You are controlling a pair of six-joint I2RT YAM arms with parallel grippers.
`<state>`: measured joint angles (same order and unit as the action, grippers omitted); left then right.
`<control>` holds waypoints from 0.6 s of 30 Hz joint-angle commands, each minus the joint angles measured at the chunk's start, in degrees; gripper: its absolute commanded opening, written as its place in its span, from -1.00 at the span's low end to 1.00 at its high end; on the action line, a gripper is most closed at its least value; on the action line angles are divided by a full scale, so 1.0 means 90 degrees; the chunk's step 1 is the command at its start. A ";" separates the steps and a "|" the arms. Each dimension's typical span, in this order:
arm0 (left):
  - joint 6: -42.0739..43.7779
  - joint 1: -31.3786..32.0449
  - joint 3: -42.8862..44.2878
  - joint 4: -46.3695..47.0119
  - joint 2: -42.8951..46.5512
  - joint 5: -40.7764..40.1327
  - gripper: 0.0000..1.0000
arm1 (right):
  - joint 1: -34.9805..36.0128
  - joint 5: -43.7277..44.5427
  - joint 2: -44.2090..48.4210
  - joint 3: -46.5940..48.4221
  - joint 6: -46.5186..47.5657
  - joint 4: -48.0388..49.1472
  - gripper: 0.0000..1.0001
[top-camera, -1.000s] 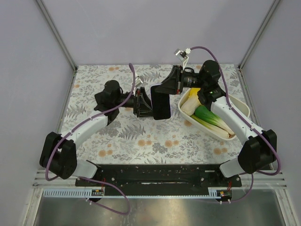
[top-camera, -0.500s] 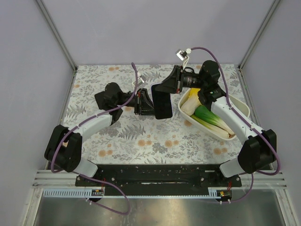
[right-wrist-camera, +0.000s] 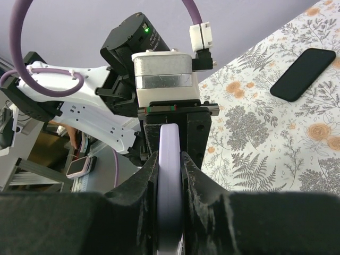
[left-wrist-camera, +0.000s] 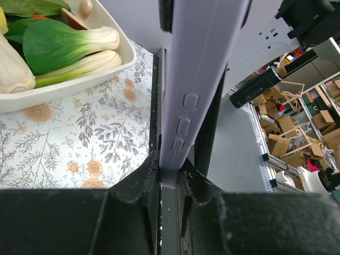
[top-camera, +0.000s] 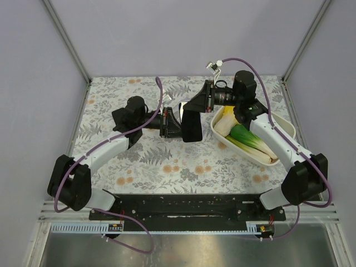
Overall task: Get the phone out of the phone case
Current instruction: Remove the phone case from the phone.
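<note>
A lilac phone case (left-wrist-camera: 196,79) is held in the air, edge-on, between both grippers. In the top view it shows as a dark rectangle (top-camera: 191,127) over the middle of the table. My left gripper (left-wrist-camera: 171,178) is shut on its near end and shows in the top view (top-camera: 177,123). My right gripper (right-wrist-camera: 171,159) is shut on the case's other end (right-wrist-camera: 170,180) and also shows in the top view (top-camera: 196,108). A black phone (right-wrist-camera: 303,66) lies flat on the floral table, apart from the case. The left arm partly hides that phone in the top view.
A white oval bowl (top-camera: 286,125) holding leek and leafy greens (top-camera: 250,139) stands right of the grippers, close under the right arm. It also shows in the left wrist view (left-wrist-camera: 125,50). The floral table (top-camera: 167,167) ends at walls on three sides.
The right gripper has edged slightly left and the held case has tilted a little. The left arm swung out and back. Both grippers stay shut on the case.
</note>
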<state>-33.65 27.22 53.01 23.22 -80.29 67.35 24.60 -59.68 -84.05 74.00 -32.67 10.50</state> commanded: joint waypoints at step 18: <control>-0.0382 -0.0066 0.0242 0.0691 0.0708 -0.0316 -1.00 | 0.0108 0.0078 -0.0143 0.0352 0.1071 -0.1343 0.02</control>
<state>-35.64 27.07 52.99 20.27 -77.34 65.34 24.75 -58.06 -84.33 75.70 -25.19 2.81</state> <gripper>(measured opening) 0.193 0.461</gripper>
